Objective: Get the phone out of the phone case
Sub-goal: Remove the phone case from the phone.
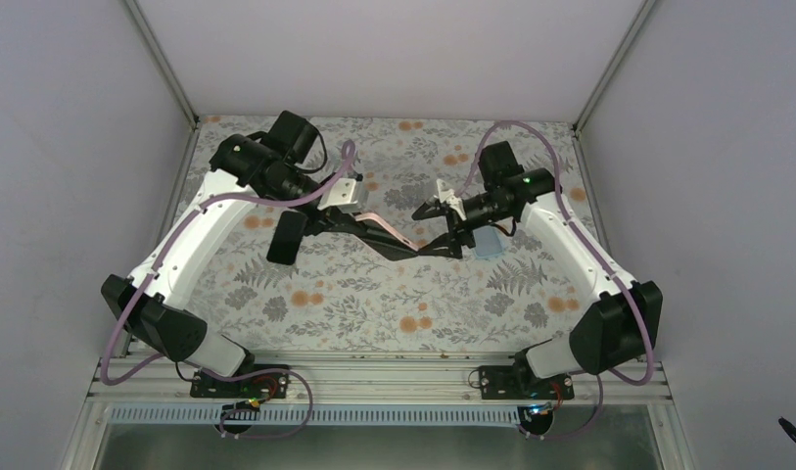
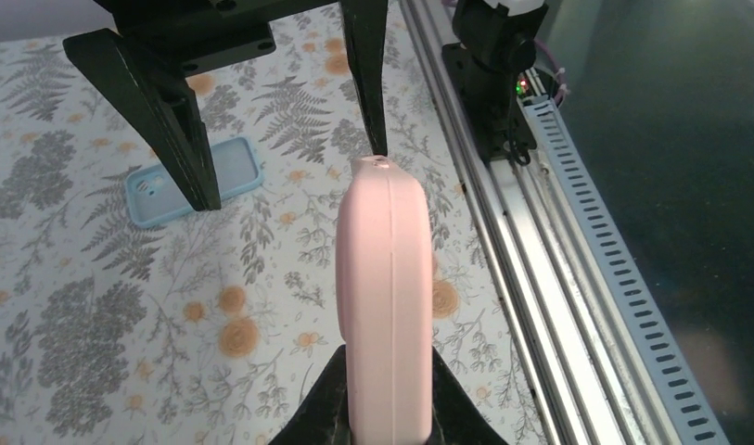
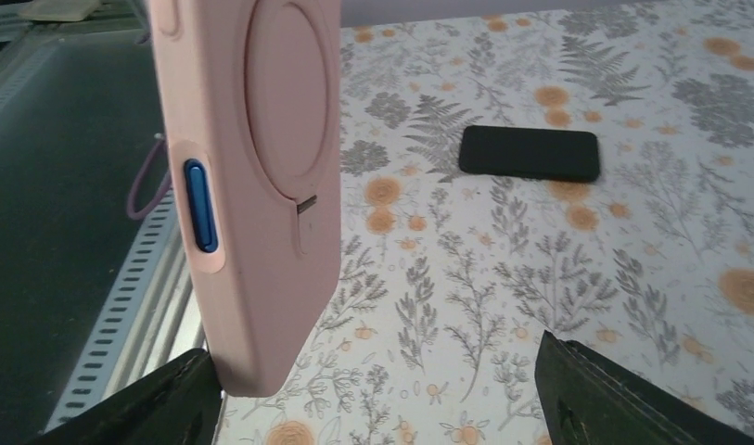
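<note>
Top view, left jaws (image 1: pixel 374 233): I am watching them clamping narrow on the pink phone case (image 1: pixel 398 236), holding it up over the middle of the counter (image 1: pixel 374 304).
Top view, right jaws (image 1: pixel 418 232): they are standing wide, one finger on each side of the case's free end.
Top view, other things: a black slab (image 1: pixel 288 238) is lying on the counter under the left arm, and a blue case (image 1: pixel 489 242) is lying beside the right wrist.
Left wrist view, grip: my left jaws (image 2: pixel 387 408) are pinching the near end of the phone case (image 2: pixel 387 297), which is pointing edge-up toward the right jaws (image 2: pixel 291 174).
Left wrist view, right fingers (image 2: pixel 183 139): they are hanging spread apart, one close to the case's far tip; I cannot tell whether it is touching.
Left wrist view, background: the blue case (image 2: pixel 246 162) is lying flat behind a right finger.
Right wrist view, case: the phone case (image 3: pixel 252 185) is standing on end, showing a blue side button (image 3: pixel 197 206); I cannot tell whether a phone is sitting inside.
Right wrist view, right jaws (image 3: pixel 373 352): they are gaping wide, the case's lower corner just beside one finger and well apart from the other.
Right wrist view, slab: the black slab (image 3: pixel 530 153) is lying flat on the counter (image 3: pixel 632 232) beyond.
</note>
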Tool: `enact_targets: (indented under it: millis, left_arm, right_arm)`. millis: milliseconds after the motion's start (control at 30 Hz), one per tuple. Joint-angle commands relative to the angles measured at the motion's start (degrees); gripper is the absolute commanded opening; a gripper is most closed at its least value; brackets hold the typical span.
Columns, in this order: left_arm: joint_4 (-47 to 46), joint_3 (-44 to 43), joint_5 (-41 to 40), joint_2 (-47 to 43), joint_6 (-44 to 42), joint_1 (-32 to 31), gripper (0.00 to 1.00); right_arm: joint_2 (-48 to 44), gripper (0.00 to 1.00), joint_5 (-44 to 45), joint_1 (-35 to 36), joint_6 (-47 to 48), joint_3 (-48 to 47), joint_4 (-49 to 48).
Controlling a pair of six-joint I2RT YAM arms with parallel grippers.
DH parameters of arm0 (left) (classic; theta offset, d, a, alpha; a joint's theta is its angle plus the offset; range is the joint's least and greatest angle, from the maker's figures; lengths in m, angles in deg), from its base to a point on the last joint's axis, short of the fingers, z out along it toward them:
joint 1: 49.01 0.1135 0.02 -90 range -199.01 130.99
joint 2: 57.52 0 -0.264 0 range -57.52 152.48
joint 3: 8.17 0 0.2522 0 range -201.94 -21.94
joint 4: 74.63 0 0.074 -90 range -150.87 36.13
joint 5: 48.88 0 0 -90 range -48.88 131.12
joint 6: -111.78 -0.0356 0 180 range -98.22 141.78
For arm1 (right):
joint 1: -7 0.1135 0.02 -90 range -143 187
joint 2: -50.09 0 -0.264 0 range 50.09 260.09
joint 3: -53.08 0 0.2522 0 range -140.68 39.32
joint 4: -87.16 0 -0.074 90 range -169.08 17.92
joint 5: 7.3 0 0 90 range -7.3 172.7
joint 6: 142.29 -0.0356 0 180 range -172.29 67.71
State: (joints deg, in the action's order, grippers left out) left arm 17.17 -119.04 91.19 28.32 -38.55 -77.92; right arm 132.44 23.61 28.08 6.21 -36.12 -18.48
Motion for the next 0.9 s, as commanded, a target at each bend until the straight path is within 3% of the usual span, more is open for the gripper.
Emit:
enact_targets:
  millis: [0, 233, 567, 733, 867]
  left_arm:
    - [-0.25, -2.13, 7.93, -1.91, 0.09, -0.54, 0.02]
    - [-0.17, -2.26, 10.55, -2.48, 0.07, -0.54, 0.02]
    - [-0.19, -3.46, 12.44, -2.97, -0.03, -0.54, 0.02]
    - [-0.17, -5.28, 12.43, -1.42, -0.01, -0.18, 0.02]
    - [-0.17, -6.69, 12.41, -0.55, -0.45, 1.78, 0.02]
  right_arm:
    - [-1.63, 0.86, 6.87, 0.58, -9.35, 1.48, -14.98]
    - [-2.44, 0.86, 16.79, 2.06, -18.19, 2.40, -29.09]
    - [0.29, 0.87, 23.39, 7.01, -20.92, 0.21, -34.72]
    - [-0.19, 0.90, 14.57, 13.28, -27.50, 1.23, -40.26]
    - [2.80, 0.90, 4.72, 17.02, -29.59, -4.42, -36.54]
